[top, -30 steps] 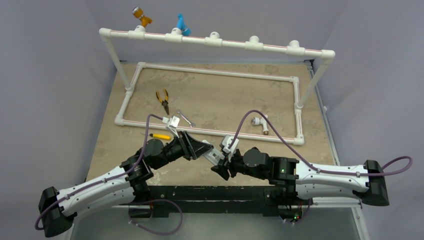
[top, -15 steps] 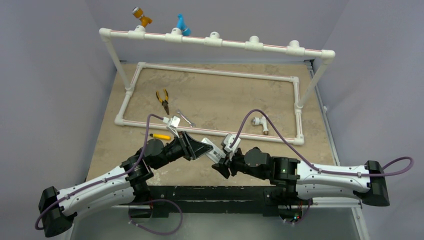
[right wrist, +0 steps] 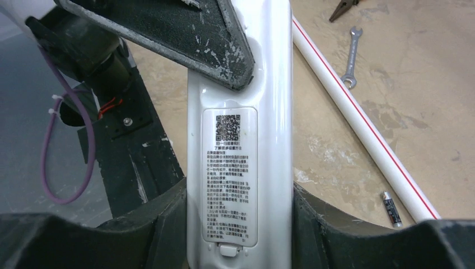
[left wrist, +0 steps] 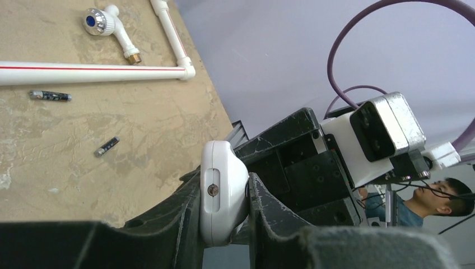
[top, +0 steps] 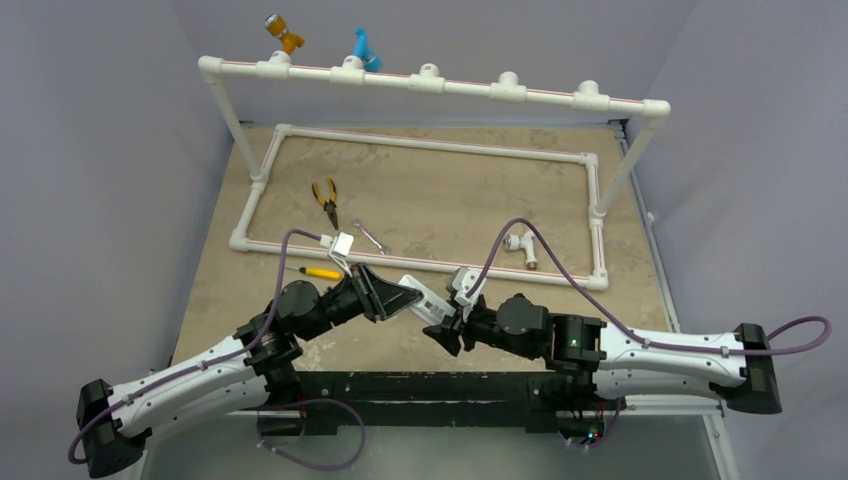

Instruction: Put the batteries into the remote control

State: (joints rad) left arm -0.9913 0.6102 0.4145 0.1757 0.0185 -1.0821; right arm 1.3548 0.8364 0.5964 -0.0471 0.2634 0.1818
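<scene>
two batteries (left wrist: 50, 96) (left wrist: 106, 146) lie loose, button face of remote control (right wrist: 241, 168) hidden

The remote (right wrist: 274, 140) is smooth, glossy white plastic, its back label (right wrist: 229, 174) matt. Right fingers (right wrist: 151, 224) are matt black, scuffed and white-flecked. The table (right wrist: 448, 84) looks rough, mottled tan. The pipe (right wrist: 358, 116) is glossy white plastic; the wrench (right wrist: 352, 56) bare metal

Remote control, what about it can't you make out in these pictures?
- Front of the remote control: turned away in the right wrist view and from above.
- Far end: partly under a finger of the left gripper in the right wrist view.
- Near end: cut off by that view's bottom edge.
- Left wrist view: seen end-on between the fingers, so only one end shows.
</scene>
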